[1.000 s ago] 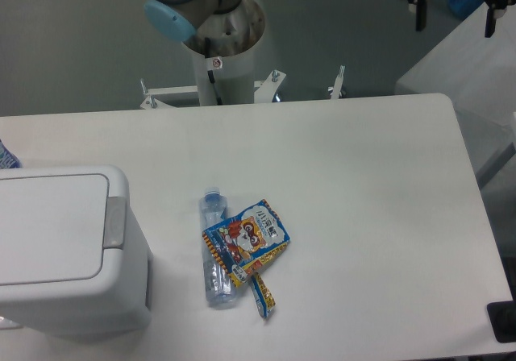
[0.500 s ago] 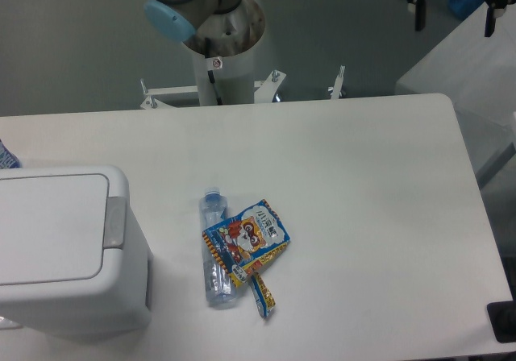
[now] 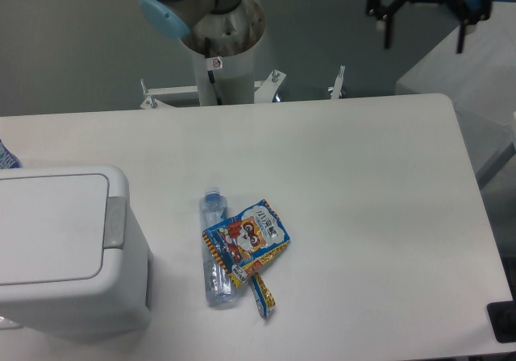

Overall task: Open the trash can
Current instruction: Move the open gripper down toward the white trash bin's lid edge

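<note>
1. Bottle of clear plastic with blue cap (image 3: pixel 214 252) lies mid-table, a colourful snack packet (image 3: pixel 248 244) partly over it, near the large white boxy plastic trash can (image 3: pixel 60 248) at the left edge, lid down.
2. Black two-finger gripper (image 3: pixel 425 35) hangs high at top right, well apart from everything, fingers spread wide, holding nothing.

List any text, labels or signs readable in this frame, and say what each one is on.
None can be read as text.
Snack packet: printed characters near its top edge, too small and blurred to read.
Plastic bottle: no legible label.
Robot base column: a small round red-and-white sticker, contents too small to read.
Trash can: no marking visible.
</note>
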